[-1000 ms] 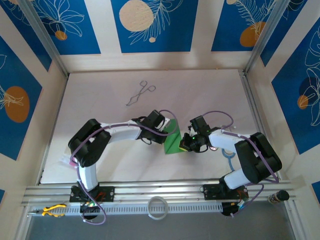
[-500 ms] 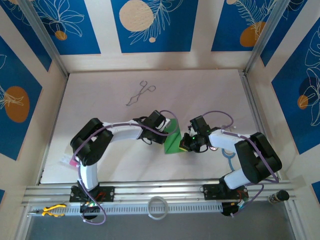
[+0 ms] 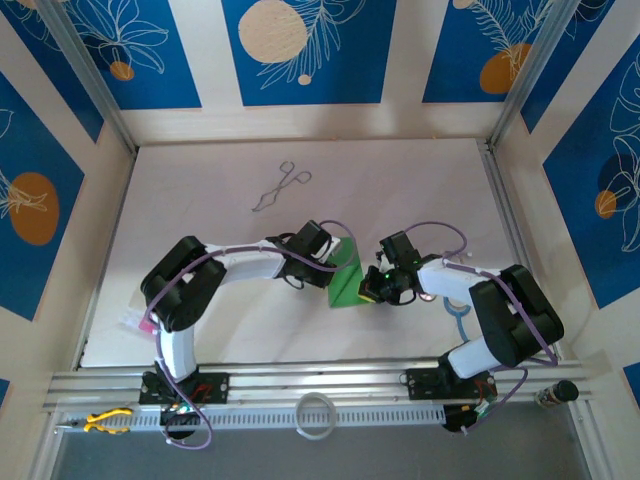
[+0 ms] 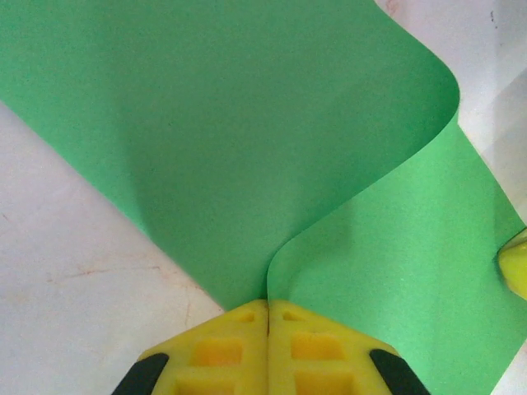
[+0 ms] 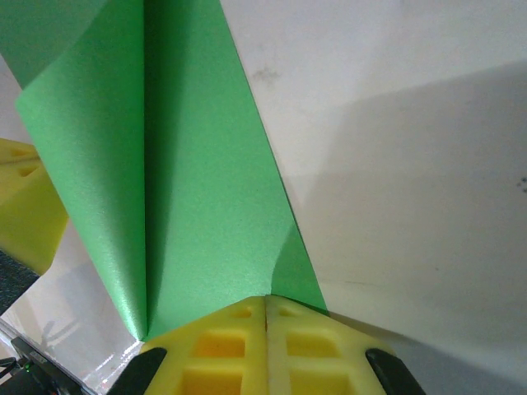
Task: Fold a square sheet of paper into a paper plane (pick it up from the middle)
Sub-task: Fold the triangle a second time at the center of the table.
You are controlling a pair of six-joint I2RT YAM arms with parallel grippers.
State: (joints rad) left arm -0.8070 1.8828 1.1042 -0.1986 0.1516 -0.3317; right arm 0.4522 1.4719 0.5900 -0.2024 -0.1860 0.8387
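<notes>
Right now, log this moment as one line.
left hand: shut on green paper sheet | right hand: shut on same sheet | sheet: bent between hands

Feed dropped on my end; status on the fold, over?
Left fingers shut on green paper. Right fingers shut on it too. Paper bowed between them. Forceps far back, out of the way.

white table [image 3: 200,180], blue floral wall panels [image 3: 310,50]

Looks like a robotics lab test cell, not anybody's home. White table [image 3: 200,180] boxed in by aluminium posts [image 3: 85,75] and blue leaf-print wall panels [image 3: 310,50]. Metal forceps [image 3: 280,187] lie beyond the left gripper [image 3: 338,256], well apart. Back on its near side there's a slotted mounting rail [image 3: 300,385] with a tape roll [image 3: 317,415] and yellow pliers [image 3: 105,422].
</notes>
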